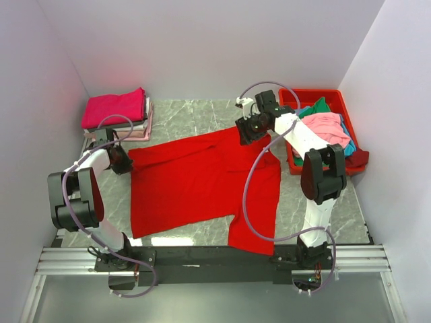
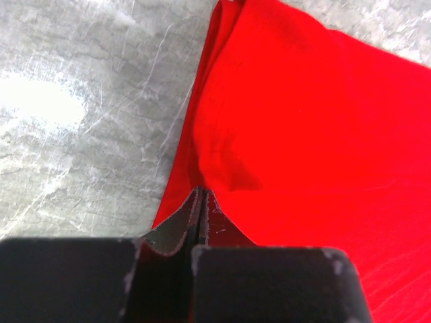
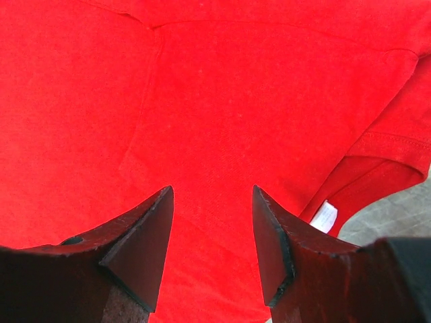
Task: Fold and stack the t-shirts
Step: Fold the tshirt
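A large red t-shirt [image 1: 195,185] lies spread on the marble table, one sleeve toward the near right. My left gripper [image 1: 124,161] is at the shirt's left edge; in the left wrist view its jaws [image 2: 202,193] are pressed together on a puckered bit of the red cloth [image 2: 303,121]. My right gripper [image 1: 246,131] hovers over the shirt's far right part. In the right wrist view it stands open [image 3: 212,195] above flat red cloth [image 3: 236,87], with nothing between the fingers. A white label [image 3: 324,217] shows at a fold. Folded t-shirts, magenta on top [image 1: 118,108], are stacked at the far left.
A red plastic bin [image 1: 316,94] at the far right holds loose pink [image 1: 326,128], green [image 1: 316,108] and teal shirts. White walls close in the table on three sides. Bare marble [image 2: 87,121] shows left of the red shirt.
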You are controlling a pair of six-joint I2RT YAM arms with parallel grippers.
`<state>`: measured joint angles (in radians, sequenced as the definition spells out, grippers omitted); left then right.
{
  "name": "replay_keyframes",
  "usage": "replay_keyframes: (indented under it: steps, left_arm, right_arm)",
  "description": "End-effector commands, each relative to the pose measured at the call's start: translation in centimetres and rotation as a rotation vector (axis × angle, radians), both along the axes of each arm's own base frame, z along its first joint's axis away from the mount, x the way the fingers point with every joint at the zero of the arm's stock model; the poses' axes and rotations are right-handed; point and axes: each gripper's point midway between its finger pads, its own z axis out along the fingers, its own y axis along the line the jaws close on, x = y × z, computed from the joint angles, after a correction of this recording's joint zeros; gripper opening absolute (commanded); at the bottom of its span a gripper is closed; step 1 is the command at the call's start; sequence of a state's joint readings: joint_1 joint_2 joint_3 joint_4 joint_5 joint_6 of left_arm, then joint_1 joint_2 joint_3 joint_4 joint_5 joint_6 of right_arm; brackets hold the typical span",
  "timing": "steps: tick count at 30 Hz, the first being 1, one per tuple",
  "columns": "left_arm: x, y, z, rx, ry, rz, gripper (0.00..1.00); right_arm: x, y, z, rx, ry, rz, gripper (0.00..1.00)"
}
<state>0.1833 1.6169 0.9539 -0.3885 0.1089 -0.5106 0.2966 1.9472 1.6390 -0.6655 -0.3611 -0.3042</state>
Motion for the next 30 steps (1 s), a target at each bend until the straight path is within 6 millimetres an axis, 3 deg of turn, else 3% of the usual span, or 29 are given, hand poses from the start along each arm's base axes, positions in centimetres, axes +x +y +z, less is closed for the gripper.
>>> replay_keyframes:
  steps: [1,18,21,22,23,30]
  left_arm:
    - [-0.3,-0.1,1.1,0.011,-0.016,-0.027,0.00]
    - [-1.9,0.7,1.0,0.072,0.011,-0.024,0.00]
    - [-1.6,0.8,2.0,0.072,-0.024,0.001,0.21]
    - [-1.5,0.7,2.2,0.068,-0.032,0.003,0.32]
    - [-1.3,0.7,2.4,0.066,-0.045,0.007,0.36]
    - [0.1,0.7,2.1,0.043,-0.044,0.026,0.40]
  right_arm:
    - [0.0,0.0,3.4,0.038,-0.079,0.007,0.57]
    - [-0.9,0.1,3.6,0.047,-0.072,0.023,0.58]
    - [-1.0,0.3,3.4,0.053,-0.062,0.029,0.58]
    - [-1.1,0.3,3.3,0.053,-0.061,0.028,0.58]
    - [-1.0,0.3,3.3,0.055,-0.062,0.027,0.58]
    - [-1.1,0.4,3.1,0.058,-0.056,0.028,0.58]
